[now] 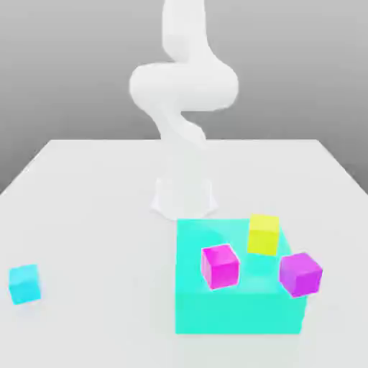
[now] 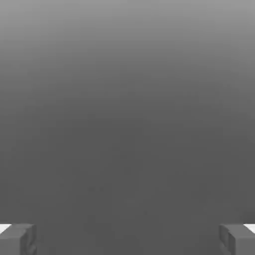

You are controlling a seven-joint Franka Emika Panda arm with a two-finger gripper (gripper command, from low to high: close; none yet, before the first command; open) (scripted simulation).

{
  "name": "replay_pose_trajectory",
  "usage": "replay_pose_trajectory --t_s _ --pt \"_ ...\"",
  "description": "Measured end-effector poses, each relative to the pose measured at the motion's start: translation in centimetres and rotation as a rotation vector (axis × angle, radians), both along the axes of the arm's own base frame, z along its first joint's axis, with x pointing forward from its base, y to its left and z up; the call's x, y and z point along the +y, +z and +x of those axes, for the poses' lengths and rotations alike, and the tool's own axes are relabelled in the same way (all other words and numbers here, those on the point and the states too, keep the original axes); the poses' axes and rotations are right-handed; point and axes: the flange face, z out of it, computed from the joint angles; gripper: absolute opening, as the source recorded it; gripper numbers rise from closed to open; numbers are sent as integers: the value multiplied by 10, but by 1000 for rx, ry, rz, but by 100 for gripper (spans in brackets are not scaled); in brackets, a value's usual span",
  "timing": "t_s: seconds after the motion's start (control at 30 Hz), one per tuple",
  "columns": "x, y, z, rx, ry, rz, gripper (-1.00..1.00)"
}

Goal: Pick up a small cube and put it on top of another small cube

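My gripper (image 2: 127, 240) open, empty. Small cyan cube (image 1: 25, 284) perhaps flat on table (image 1: 108, 251), eight o'clock in exterior view.

- The counter (image 1: 108, 215) is a plain, pale, flat surface, its far edge straight against a grey background.
- A small cyan cube (image 1: 25, 284) sits directly on it, toward the exterior view's left, well apart from the block.
- A much larger turquoise block (image 1: 237, 313) rests on it, toward the exterior view's right.
- The arm's white base (image 1: 184, 200) stands on it, behind the block.
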Motion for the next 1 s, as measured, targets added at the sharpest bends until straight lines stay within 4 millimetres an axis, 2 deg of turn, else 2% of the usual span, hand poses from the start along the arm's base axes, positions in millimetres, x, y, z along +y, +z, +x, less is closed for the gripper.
replay_pose_trajectory --t_s 0.1,0.23,0.33,0.47,0.63,0.77,0.83,1.0 --pt "-30 -44 30 75 -123 2 0" --pt "-75 -105 57 170 -274 18 0" --pt "-112 -153 67 238 -383 41 0" --pt "-162 -218 69 325 -523 86 0" --pt "-218 -300 51 426 -688 165 0" --pt "-261 -363 20 496 -831 254 0" --pt "-276 -394 3 527 -894 303 0" --pt "-293 -464 -37 596 -1021 438 0"
